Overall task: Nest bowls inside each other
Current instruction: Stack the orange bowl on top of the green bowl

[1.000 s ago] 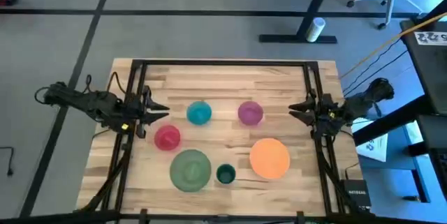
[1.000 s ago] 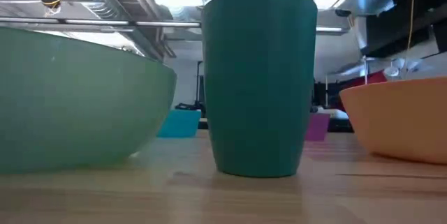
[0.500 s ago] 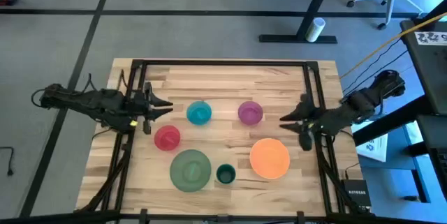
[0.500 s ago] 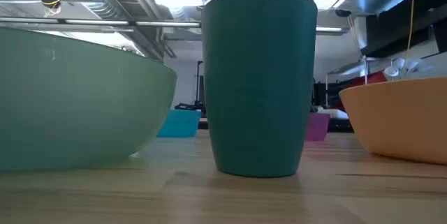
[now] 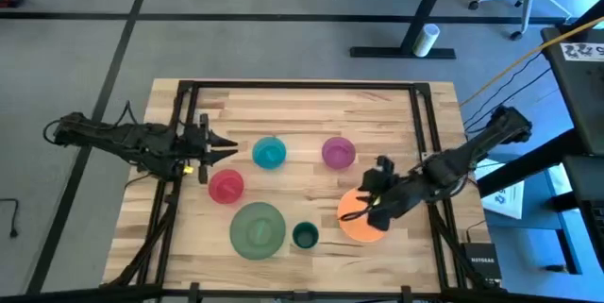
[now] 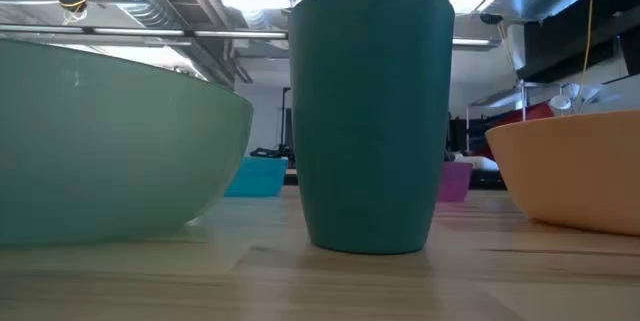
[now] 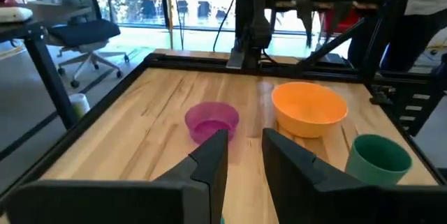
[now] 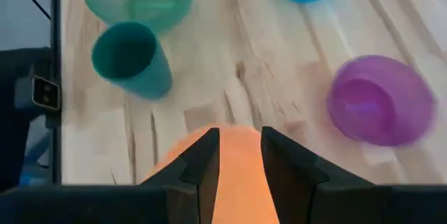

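The right tool (image 5: 363, 207) hovers over the orange bowl (image 5: 360, 225), fingers slightly apart, holding nothing. The left tool (image 5: 223, 148) waits near the pink bowl (image 5: 226, 187), narrowly open and empty.

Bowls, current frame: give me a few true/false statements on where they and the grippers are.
1. The right gripper is over the orange bowl. True.
2. The purple bowl sits inside the orange bowl. False: it stands alone on the table, apart from it.
3. The left gripper is beside the red-pink bowl, holding nothing. True.
4. The teal cup is nested in the green bowl. False: it stands beside it on the table.
5. The blue bowl is held by the right gripper. False: it rests on the table, far from that gripper.
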Controlling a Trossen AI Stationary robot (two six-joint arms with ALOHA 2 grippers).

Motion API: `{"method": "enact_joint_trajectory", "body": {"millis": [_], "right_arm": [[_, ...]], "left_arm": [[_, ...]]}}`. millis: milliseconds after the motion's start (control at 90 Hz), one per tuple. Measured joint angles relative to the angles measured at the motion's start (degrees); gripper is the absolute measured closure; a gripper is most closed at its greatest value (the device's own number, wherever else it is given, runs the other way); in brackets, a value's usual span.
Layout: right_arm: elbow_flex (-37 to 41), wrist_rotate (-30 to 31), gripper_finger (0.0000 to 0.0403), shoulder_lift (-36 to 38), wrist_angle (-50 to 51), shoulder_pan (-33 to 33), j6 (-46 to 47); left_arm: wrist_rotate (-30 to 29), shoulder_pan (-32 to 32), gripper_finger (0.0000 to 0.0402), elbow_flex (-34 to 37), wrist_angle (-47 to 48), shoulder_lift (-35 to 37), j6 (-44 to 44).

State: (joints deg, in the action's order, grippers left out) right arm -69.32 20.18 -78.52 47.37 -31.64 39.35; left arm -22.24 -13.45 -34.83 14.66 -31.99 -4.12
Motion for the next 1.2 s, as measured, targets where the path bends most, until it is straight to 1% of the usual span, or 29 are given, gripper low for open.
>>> {"method": "enact_joint_trajectory", "body": {"millis": [144, 244, 344, 444, 500, 556, 589, 644, 722, 789, 911, 1067, 1200], "right_arm": [[-0.02, -5.82, 0.0311, -5.84, -10.19, 3.27, -4.7], [-0.02, -9.56, 0.0311, -9.36, -15.43, 6.59, -8.37], [-0.22, -13.24, 0.0311, -11.74, -19.15, 10.6, -11.17], [-2.03, -16.68, 0.0311, -13.55, -19.59, 14.09, -13.96], [-3.2, -16.58, 0.0311, -13.99, -19.49, 15.27, -15.71], [-3.96, -15.12, 0.0311, -14.01, -18.16, 15.99, -17.19], [-4.13, -14.03, 0.0311, -13.78, -16.03, 16.11, -17.75], [-4.04, -11.38, 0.0311, -13.46, -8.62, 15.95, -17.87], [-3.25, -7.02, 0.0311, -12.87, -0.04, 15.17, -15.07], [-0.81, -5.19, 0.0311, -10.97, 1.25, 13.92, -12.75], [4.82, -5.84, 0.0311, -5.63, -1.14, 11.13, -8.34], [12.17, -5.88, 0.0311, 0.57, -0.68, 8.63, 0.07], [18.01, -9.16, 0.0311, 3.93, 0.69, 7.4, 8.17]], "left_arm": [[0.0, 0.0, 0.0329, 0.02, -0.15, -0.11, 0.02], [0.0, 0.0, 0.0329, 0.0, -0.13, -0.11, 0.02], [0.0, 0.0, 0.0329, 0.0, -0.13, -0.11, 0.04], [0.0, 0.0, 0.0329, 0.0, -0.09, -0.11, 0.04], [0.0, 0.0, 0.0329, 0.0, 0.26, -0.11, 0.02], [0.0, 0.0, 0.0329, 0.0, 0.81, -0.11, -0.25], [0.0, 0.0, 0.0329, 0.0, 1.45, -0.11, -0.68], [-0.01, -0.04, 0.0329, 0.0, 3.3, -0.11, -1.82], [0.02, -0.04, 0.0329, 0.02, 6.14, -0.11, -3.59], [0.0, -0.04, 0.0329, 0.02, 7.83, -0.11, -4.78], [0.01, -0.04, 0.0329, 0.04, 8.33, -0.11, -5.01], [0.0, -0.04, 0.0329, 0.04, 8.32, -0.11, -4.94], [0.0, -0.04, 0.0329, 0.04, 8.29, -0.11, -4.94]]}}
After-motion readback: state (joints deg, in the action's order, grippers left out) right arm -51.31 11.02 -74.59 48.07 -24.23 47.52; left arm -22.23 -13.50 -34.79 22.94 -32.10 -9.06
